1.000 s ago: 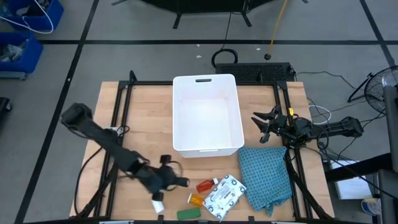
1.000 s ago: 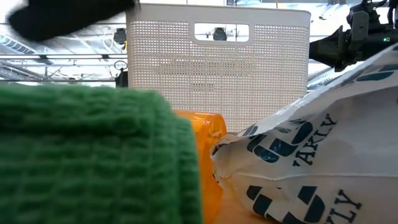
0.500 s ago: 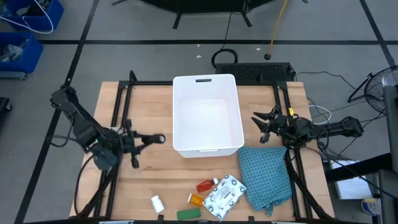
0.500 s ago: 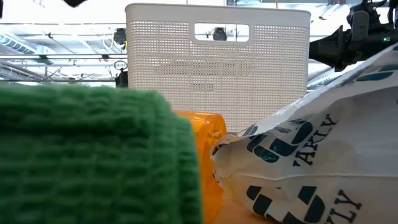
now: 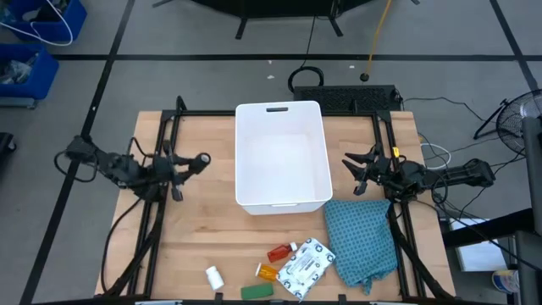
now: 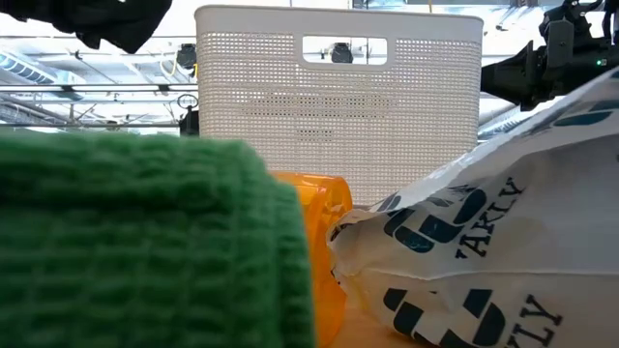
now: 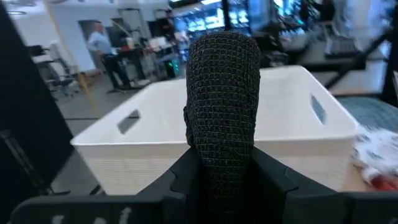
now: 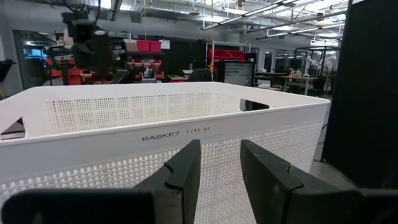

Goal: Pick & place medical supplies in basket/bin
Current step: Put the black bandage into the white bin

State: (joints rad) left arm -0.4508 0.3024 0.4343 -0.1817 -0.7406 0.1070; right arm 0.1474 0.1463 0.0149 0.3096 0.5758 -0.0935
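Gripping a black block (image 7: 222, 106) of rough mesh texture, the left end effector (image 5: 196, 161) holds it lengthwise toward the white basket (image 5: 282, 203); right end effector (image 5: 360, 172) hangs narrowly parted, empty.

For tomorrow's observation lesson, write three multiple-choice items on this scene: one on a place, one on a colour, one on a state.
1. Where does the teal cloth lie?
A. inside the white tub
B. on the table, beside the tub's near right corner
C. under the left arm

2. What colour is the flat bar at the table's near edge?
A. green
B. blue
C. yellow

3. What does the left hand hold?
A. nothing
B. the red bottle
C. a black block

Answers:
1 B: in the high view the cloth sits on the wood outside the white tub.
2 A: it shows green beside the orange vial.
3 C: in the left wrist view the black block stands clamped between the fingers.
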